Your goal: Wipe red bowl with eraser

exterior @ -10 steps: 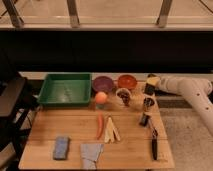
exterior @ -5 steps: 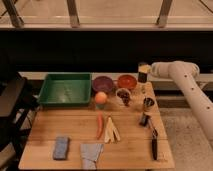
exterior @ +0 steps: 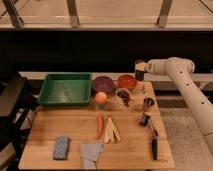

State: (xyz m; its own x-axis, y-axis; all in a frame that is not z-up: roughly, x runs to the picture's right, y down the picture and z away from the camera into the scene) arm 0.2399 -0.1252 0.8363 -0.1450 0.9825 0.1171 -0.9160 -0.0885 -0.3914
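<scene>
table: light wood (exterior: pixel 65 127) | gripper (exterior: pixel 140 70): above table's back | wall: dark (exterior: pixel 75 52) | floor: gray speckled (exterior: pixel 187 135) | window rail on top (exterior: pixel 100 22)

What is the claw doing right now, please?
Claw: raised just right of the red bowl, at the table's back edge.

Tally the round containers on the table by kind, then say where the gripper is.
Bowls: 2, the red bowl and the purple bowl
Cups: 2, the clear cup and the metal cup
Total: 4
The gripper hangs at the table's back edge, right of the red bowl.
</scene>
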